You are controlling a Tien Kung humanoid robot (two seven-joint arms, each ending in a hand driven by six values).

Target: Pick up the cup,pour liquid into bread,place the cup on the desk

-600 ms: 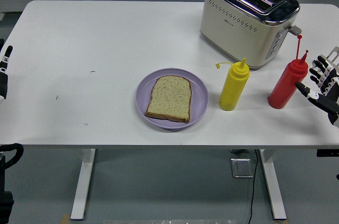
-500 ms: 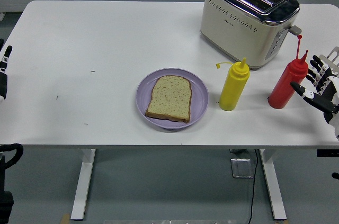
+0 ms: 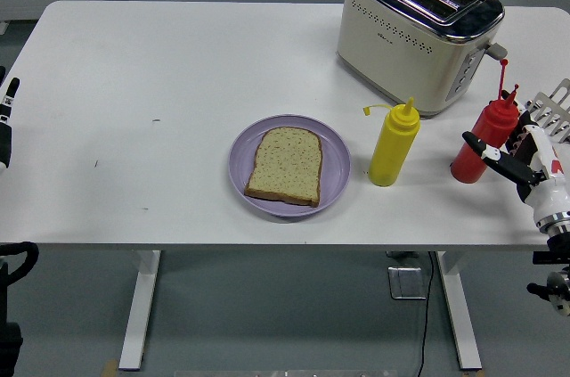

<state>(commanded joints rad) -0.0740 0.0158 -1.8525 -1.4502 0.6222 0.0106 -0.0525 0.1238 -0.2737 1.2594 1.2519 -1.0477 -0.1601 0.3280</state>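
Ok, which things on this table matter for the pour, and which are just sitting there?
In play: red squeeze bottle, right hand closing around it, slice of brown bread, round lilac plate.
Lying about: yellow squeeze bottle, cream and chrome toaster, left hand resting at the table's edge.

We saw a red bottle [image 3: 481,143], a yellow bottle [image 3: 393,147], a lilac plate [image 3: 242,152], speckled tan bread [image 3: 285,164], and a cream-and-chrome toaster [image 3: 411,31].

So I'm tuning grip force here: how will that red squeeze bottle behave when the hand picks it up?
The red squeeze bottle looks like soft plastic, so a firm grasp would probably dent it and could push sauce out of its nozzle. It is tall and narrow, so a sideways nudge from the right hand may tip it. Its smooth glossy wall may be slippery.
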